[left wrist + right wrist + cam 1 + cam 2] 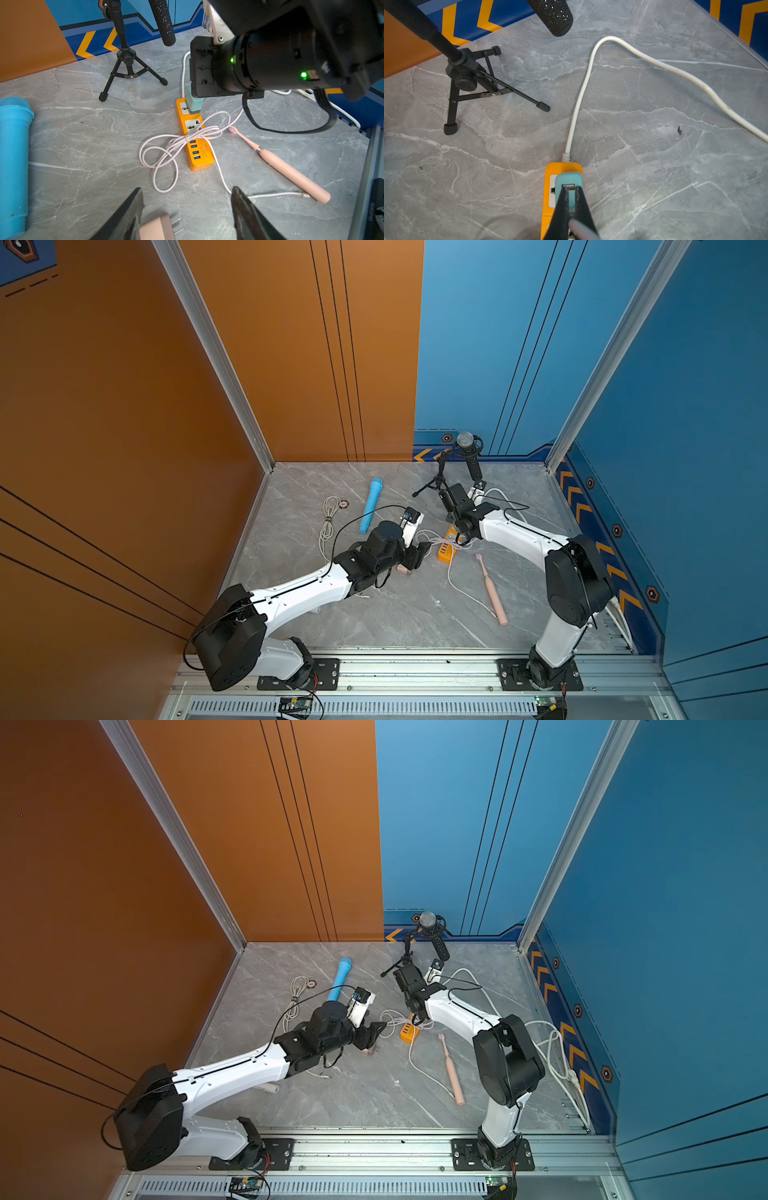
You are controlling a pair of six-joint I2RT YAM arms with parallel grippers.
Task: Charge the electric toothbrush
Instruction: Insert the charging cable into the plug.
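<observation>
Fingers (562, 207) of the right gripper (571, 188) are pressing tightly together, with only a thin slit between them. Their tips are touching the USB port on top of the teal adapter (568, 178). This adapter is sitting in the end socket of the power strip (202, 164). The pink cable (188, 138) is rising from the table (374, 614) to this gripper, so the gripper is clenching the cable's end; the plug itself is staying hidden.

The left gripper (186, 188) is standing wide open and holding nothing. It is hanging well above the pink adapter (155, 229), which is lying on the table.

The toothbrush (278, 165) is lying flat on the table beside the power strip, its brush head pointing toward the strip. The free end of the cable is lying just beside the bottom of its handle and is not plugged in.

Counting the things:
- one toothbrush
- one power strip, showing two sockets and four USB ports
- two adapters
- two microphones: the blue microphone (371, 506) is lying flat, and the black microphone (465, 439) is standing on a tripod (126, 62)
- three cables: the pink one, the white cord (572, 128) of the strip, and a pale coiled cable (328, 522) near the blue microphone
</observation>
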